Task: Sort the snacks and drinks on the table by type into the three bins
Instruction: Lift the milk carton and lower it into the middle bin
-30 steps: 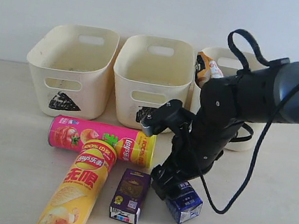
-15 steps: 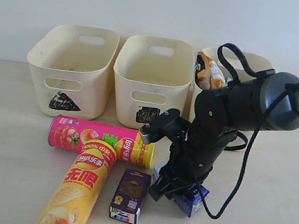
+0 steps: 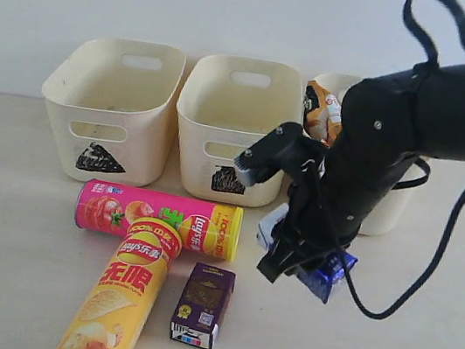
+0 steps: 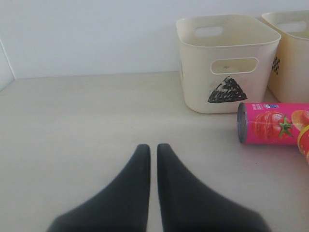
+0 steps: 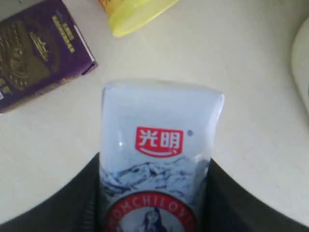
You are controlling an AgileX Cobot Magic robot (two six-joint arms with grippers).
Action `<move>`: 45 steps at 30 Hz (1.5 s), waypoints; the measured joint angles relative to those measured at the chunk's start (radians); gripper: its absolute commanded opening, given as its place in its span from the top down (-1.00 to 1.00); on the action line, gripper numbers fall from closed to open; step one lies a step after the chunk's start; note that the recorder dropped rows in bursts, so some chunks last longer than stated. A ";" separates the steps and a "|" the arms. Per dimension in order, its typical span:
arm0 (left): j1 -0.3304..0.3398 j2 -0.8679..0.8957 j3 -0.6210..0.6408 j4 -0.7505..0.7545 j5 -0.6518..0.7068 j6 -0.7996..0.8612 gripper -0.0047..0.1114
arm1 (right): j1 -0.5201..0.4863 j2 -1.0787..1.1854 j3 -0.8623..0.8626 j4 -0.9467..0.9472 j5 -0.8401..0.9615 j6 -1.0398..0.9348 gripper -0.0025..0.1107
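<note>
1. Now that the whitish drink carton (image 3: 328,275) has been lifted clear of the table (image 3: 6,263), the pick can be counted as done. Only the carry to a bin is left for this item.
2. The carton is gripped by the right gripper (image 3: 301,258), whose jaws are closed to a middling width on its sides. In the right wrist view its printed face is seen wedged between the two dark fingers.
3. A second ago the same carton was lying on the table just beside the dark purple carton (image 3: 203,304), with the jaws spread wide around it. It has since been raised and carried toward the bins, near the front of the right-hand bin (image 3: 385,218).
4. An orange noodle packet (image 3: 321,107) is seen in that bin, so the triangle bin (image 3: 147,126) or the square bin (image 3: 195,133) is judged likelier for drinks.
5. The pink tube (image 3: 159,219), the yellow tube (image 3: 120,298) and the purple carton have not been shifted.
6. The left gripper (image 4: 150,151) is closed on nothing, well above bare table.
</note>
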 measured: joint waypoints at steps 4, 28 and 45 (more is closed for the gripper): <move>0.000 0.000 0.000 0.000 0.000 0.000 0.85 | 0.000 -0.072 0.000 -0.008 -0.049 0.000 0.96; 0.000 0.000 0.000 0.000 0.000 0.000 0.85 | -0.024 0.167 -0.414 -0.017 -0.495 -0.019 0.96; 0.000 0.000 0.000 0.000 0.000 0.000 0.85 | -0.087 0.338 -0.445 -0.018 -0.746 -0.016 0.90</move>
